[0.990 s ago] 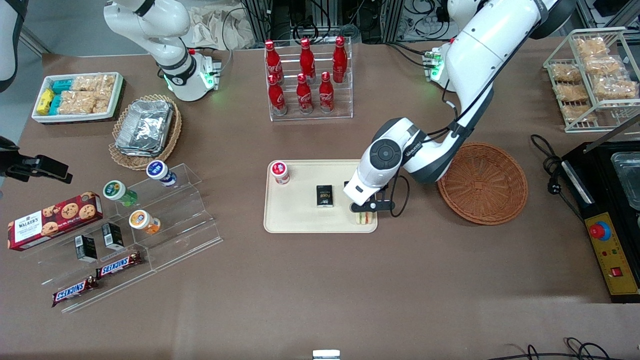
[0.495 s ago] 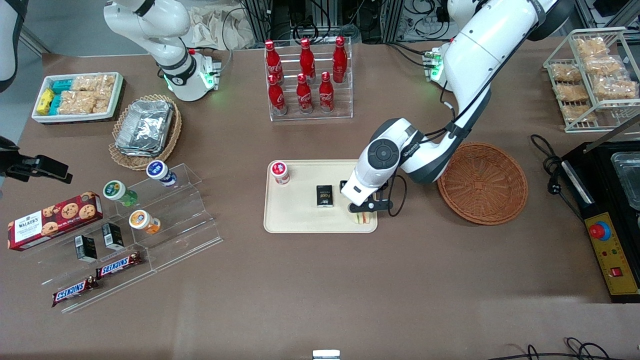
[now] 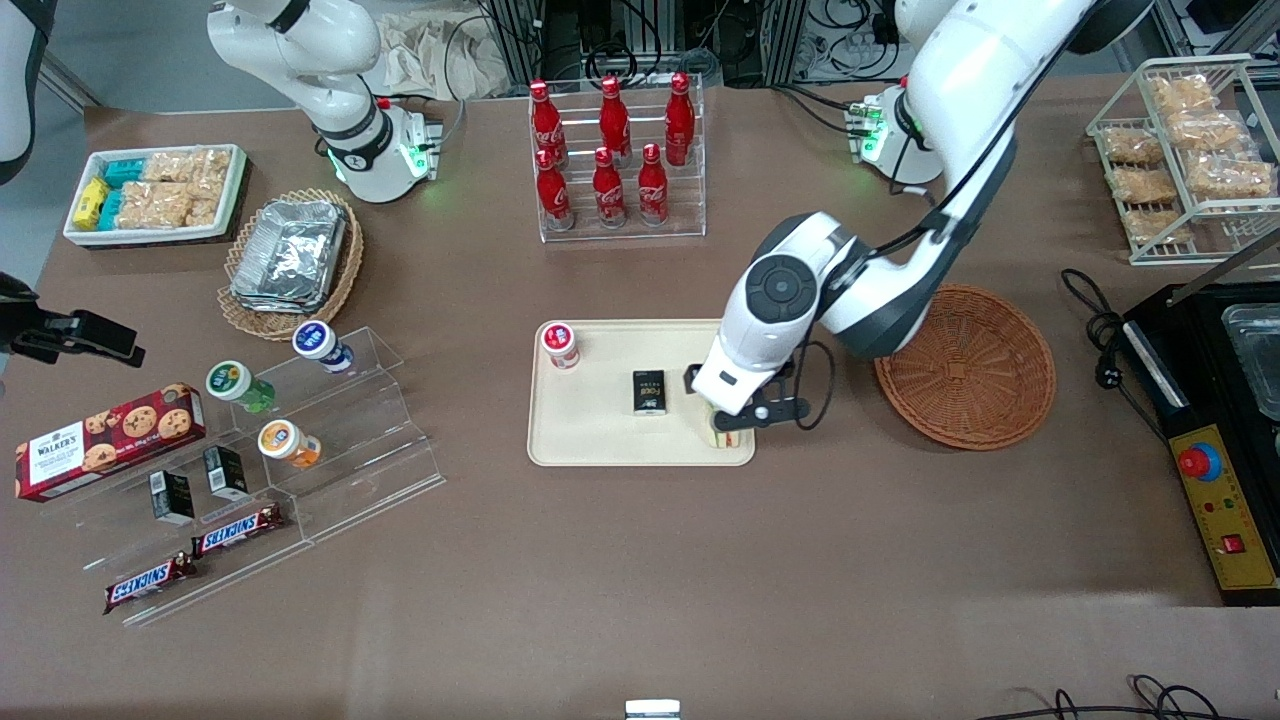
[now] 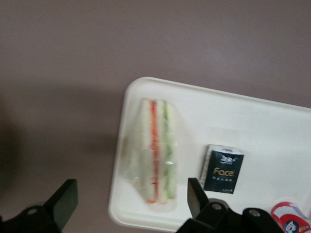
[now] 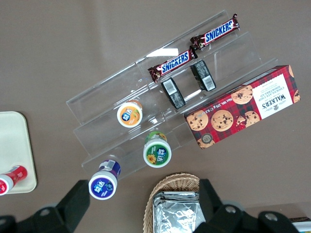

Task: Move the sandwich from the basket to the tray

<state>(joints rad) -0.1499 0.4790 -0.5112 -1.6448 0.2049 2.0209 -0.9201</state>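
The arm has lifted since a second ago, and the gripper [image 4: 127, 204] now hangs above the tray [image 3: 590, 440] with its fingers [image 4: 63, 201] spread wide, holding nothing. The sandwich [image 4: 154, 150] lies on the tray's corner, between and below the two fingers, apparently clear of both, its long axis running away from them. The basket [image 3: 968, 366] sits empty toward the working arm's end.

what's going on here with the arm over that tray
The working arm has brought the sandwich to the cream tray, where it lies in the corner nearest the round wicker basket, which is bare. The gripper hangs open well above the sandwich, not touching it. A small black packet and a red-capped bottle also sit on the tray.
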